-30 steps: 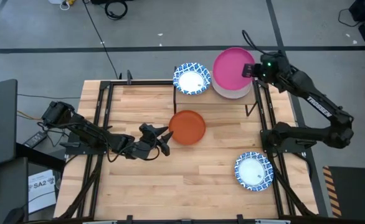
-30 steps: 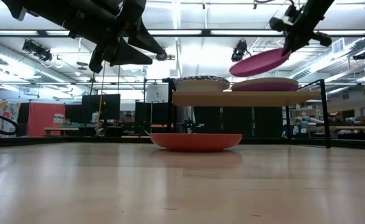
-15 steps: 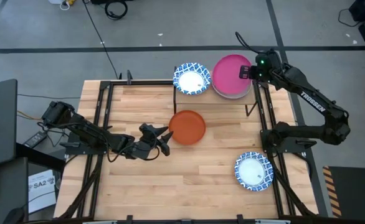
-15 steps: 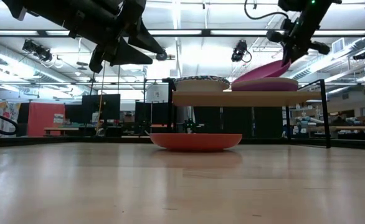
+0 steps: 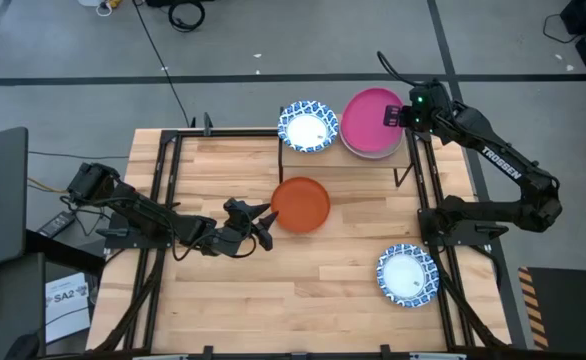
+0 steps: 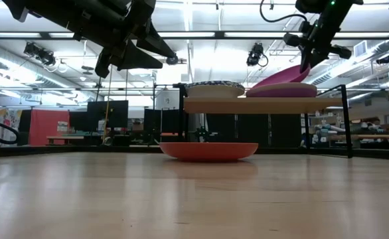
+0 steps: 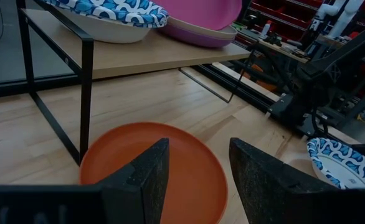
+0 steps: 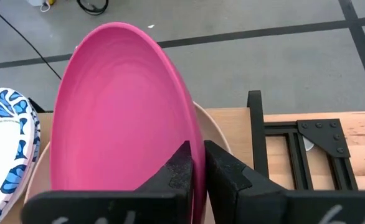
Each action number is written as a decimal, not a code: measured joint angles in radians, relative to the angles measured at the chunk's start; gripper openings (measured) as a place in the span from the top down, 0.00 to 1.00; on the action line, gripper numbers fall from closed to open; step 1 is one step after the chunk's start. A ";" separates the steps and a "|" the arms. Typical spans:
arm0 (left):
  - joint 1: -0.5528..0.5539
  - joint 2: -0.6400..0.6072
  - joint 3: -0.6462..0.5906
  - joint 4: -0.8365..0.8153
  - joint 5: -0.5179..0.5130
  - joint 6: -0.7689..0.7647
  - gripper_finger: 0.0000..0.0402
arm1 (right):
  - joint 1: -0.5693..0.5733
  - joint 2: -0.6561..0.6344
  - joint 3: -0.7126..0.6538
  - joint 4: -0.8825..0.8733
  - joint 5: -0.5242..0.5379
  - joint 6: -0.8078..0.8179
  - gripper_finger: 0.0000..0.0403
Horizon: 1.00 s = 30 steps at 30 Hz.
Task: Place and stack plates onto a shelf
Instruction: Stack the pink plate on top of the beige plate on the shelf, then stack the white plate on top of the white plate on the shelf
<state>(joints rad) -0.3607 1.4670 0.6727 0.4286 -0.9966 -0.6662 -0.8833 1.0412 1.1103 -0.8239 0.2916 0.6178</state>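
Observation:
The pink plate (image 5: 370,121) sits tilted over the stack on the right half of the light-wood shelf (image 7: 142,57), and my right gripper (image 5: 398,115) is shut on it. Under it I see a purple plate (image 6: 282,91) and a beige rim (image 8: 217,142). A blue-patterned plate (image 5: 307,127) tops the shelf's left half. The orange plate (image 5: 301,204) lies flat on the table in front of the shelf. My left gripper (image 5: 259,228) hovers open just left of it, above the table. My right gripper pinches the pink plate's right-hand rim (image 8: 193,138) between its two fingers, coming from the table's right and slanting down. The plate is tilted: the held edge is raised and the opposite edge (image 6: 253,87) rests on the stack below.
Another blue-patterned plate (image 5: 407,275) lies on the table near the right front. Black frame rails (image 5: 431,170) run along the table's sides, and the shelf's thin black legs (image 7: 86,99) stand just behind the orange plate. Open wood lies in the table's centre and front left.
My right gripper has moved down and a little toward the table's left, bringing the pink plate from above the shelf onto the stack. The plate's left edge now rests on the stack while its held edge stays raised.

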 joint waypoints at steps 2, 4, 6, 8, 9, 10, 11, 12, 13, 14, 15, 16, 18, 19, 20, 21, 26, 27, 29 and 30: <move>0.000 0.000 0.000 0.000 0.000 0.000 0.57 | 0.000 0.000 0.000 0.001 0.001 0.002 0.88; 0.000 0.000 0.000 0.000 0.000 0.000 0.57 | 0.000 0.000 0.000 0.004 0.002 0.009 0.85; 0.000 0.000 0.000 0.000 0.000 0.000 0.57 | 0.000 0.000 0.000 0.008 0.002 0.011 0.82; 0.000 0.000 0.000 0.000 0.000 0.000 0.57 | 0.000 0.000 0.000 0.008 0.002 0.011 0.78; 0.000 0.000 0.000 0.000 0.000 0.000 0.57 | 0.000 0.000 0.000 0.008 0.002 0.011 0.76; 0.000 0.000 0.000 0.000 0.000 0.000 0.57 | 0.000 0.000 0.000 0.008 0.002 0.010 0.74; 0.000 0.000 0.000 0.000 0.000 0.000 0.57 | 0.000 0.000 0.000 0.008 0.002 0.010 0.71; 0.000 0.000 0.000 0.000 0.000 0.000 0.57 | 0.000 0.000 0.000 0.008 0.002 0.010 0.69; 0.000 0.000 0.000 0.000 0.000 0.000 0.57 | 0.000 0.000 0.000 0.008 0.002 0.010 0.67; 0.000 0.000 0.000 0.000 0.000 0.000 0.57 | 0.000 0.000 0.000 0.008 0.002 0.010 0.65; 0.000 0.000 0.000 0.000 0.000 0.000 0.57 | 0.000 0.000 0.000 0.008 0.002 0.008 0.63; 0.000 0.000 0.000 0.000 0.000 0.000 0.57 | 0.000 0.000 0.000 0.008 0.002 0.003 0.61; 0.000 0.000 0.000 0.000 0.000 0.000 0.57 | 0.000 0.000 0.000 0.008 0.002 -0.030 0.58; 0.000 0.000 0.000 0.000 0.000 0.000 0.57 | 0.000 0.000 0.000 0.008 0.002 -0.047 0.56; 0.000 0.000 0.000 0.000 0.000 0.000 0.57 | 0.000 0.000 0.000 0.008 0.002 -0.059 0.55; 0.000 0.000 0.000 0.000 0.000 0.000 0.57 | 0.000 0.000 0.000 0.008 0.002 -0.069 0.54; 0.000 0.000 0.000 0.000 0.000 0.000 0.57 | 0.000 0.000 0.000 0.007 0.004 -0.078 0.51; 0.000 0.000 0.000 0.000 0.000 0.000 0.57 | 0.000 0.000 0.000 0.007 0.004 -0.079 0.51; 0.000 0.000 0.000 0.000 0.000 0.000 0.57 | 0.000 0.000 0.000 0.007 0.001 -0.079 0.51; 0.000 0.000 0.000 0.000 0.000 0.000 0.57 | 0.000 0.000 0.000 0.007 -0.003 -0.079 0.51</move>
<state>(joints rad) -0.3607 1.4670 0.6727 0.4286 -0.9966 -0.6662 -0.8833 1.0409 1.1103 -0.8169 0.2882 0.5388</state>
